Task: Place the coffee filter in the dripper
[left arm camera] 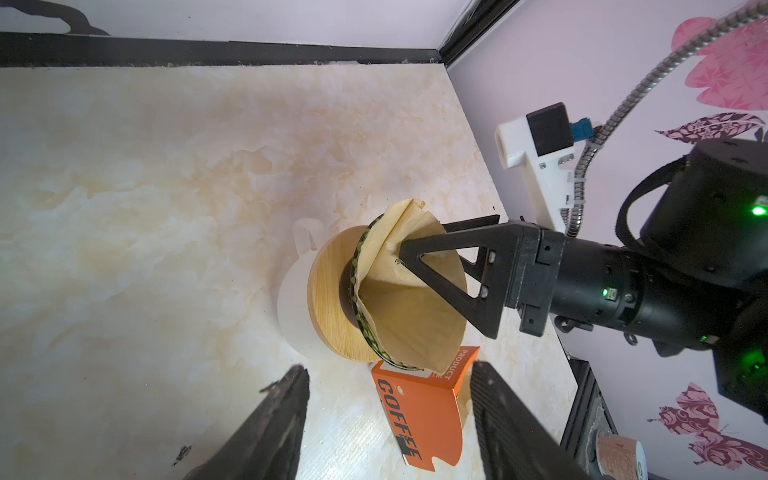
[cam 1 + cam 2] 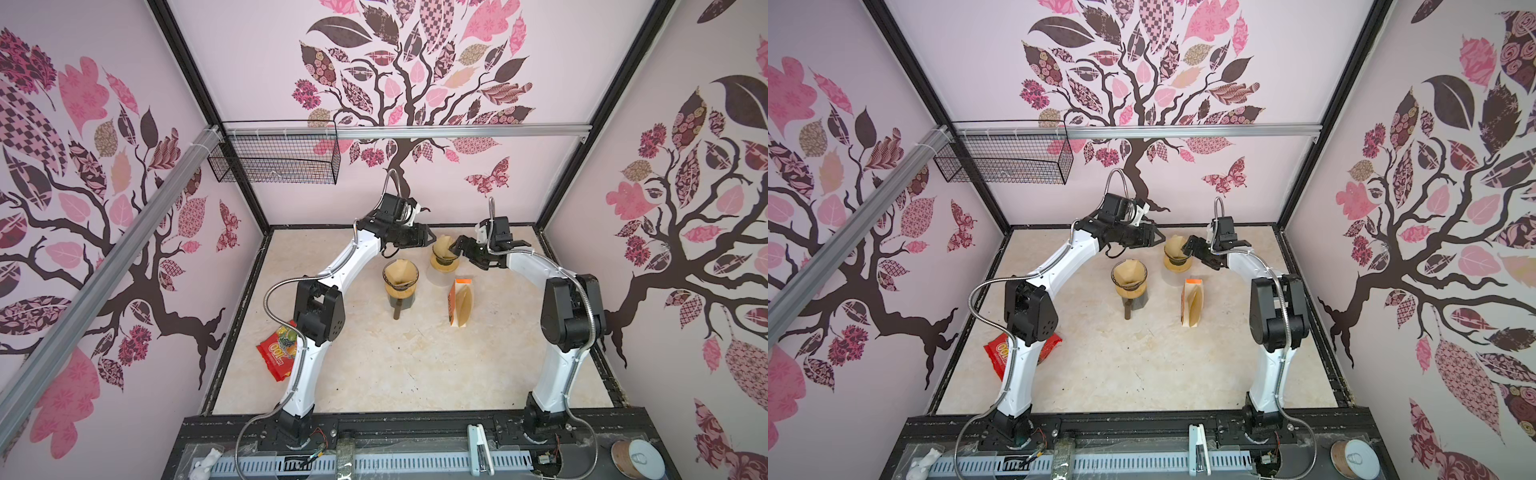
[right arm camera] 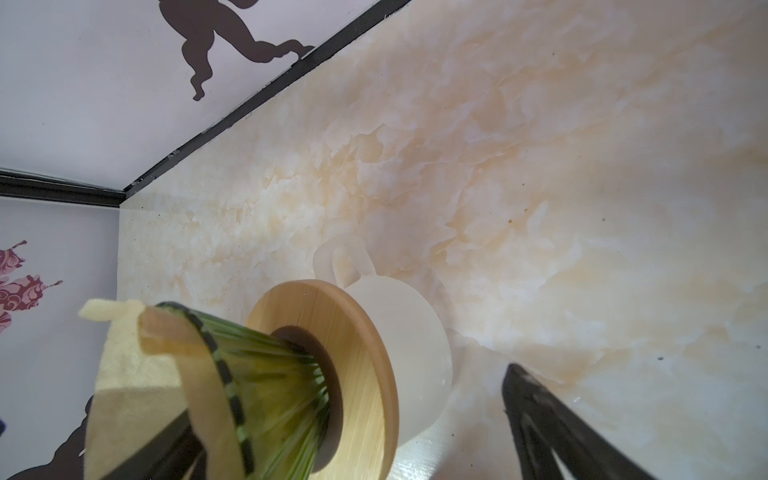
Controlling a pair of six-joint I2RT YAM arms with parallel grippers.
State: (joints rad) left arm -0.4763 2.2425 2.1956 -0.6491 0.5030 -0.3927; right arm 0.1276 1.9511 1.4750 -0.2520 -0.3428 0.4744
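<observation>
A brown paper coffee filter sits as a cone in the green ribbed glass dripper. The dripper has a wooden base and stands on a frosted white cup at the far middle. My right gripper is open. One of its fingers is inside the filter cone and the other stands outside the dripper's wall. My left gripper hovers open just left of this dripper with nothing between its fingers. A second dripper, nearer and to the left, holds its own filter.
An orange box of coffee filters stands right of the middle. A red snack packet lies by the left arm's elbow. A black wire basket hangs on the back wall. A can sits on the front ledge.
</observation>
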